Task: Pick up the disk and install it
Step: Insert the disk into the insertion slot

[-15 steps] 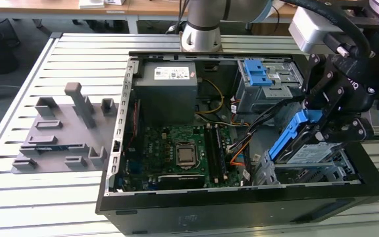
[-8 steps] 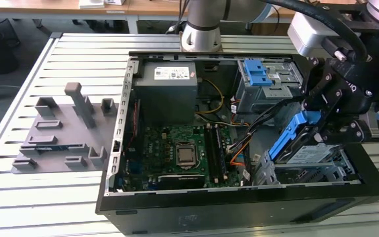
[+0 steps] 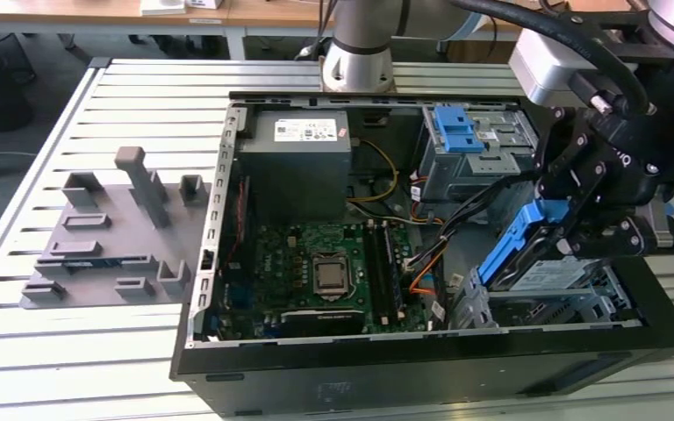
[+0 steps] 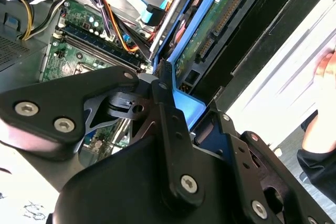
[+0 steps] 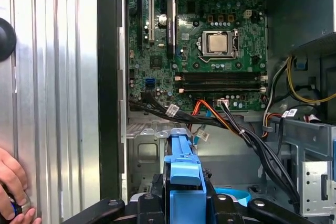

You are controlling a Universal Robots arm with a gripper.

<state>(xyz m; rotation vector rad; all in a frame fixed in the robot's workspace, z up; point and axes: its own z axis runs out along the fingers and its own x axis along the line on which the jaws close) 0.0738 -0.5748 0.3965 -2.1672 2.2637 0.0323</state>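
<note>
The disk (image 3: 522, 253), silver-grey with a blue plastic bracket, hangs tilted on edge over the front corner of the open computer case (image 3: 431, 373) at the exterior view's right. My gripper (image 3: 595, 230) is shut on it from above. The disk's lower end sits at the metal drive bay (image 3: 571, 307); whether it touches I cannot tell. In the second wrist view the disk's green circuit-board underside (image 4: 210, 30) faces the camera, with a black finger (image 4: 164, 85) pressed against the bracket. In the first wrist view the blue bracket (image 5: 184, 177) stands between the black fingers (image 5: 153, 195).
Inside the case are the motherboard (image 3: 326, 272), a grey box with a white sticker (image 3: 302, 149), a grey cage with a blue latch (image 3: 466, 140) and loose cables (image 3: 437, 232) close to the disk. A grey fixture (image 3: 115, 228) lies on the slatted table. A person's hand (image 5: 13, 187) rests beside the case.
</note>
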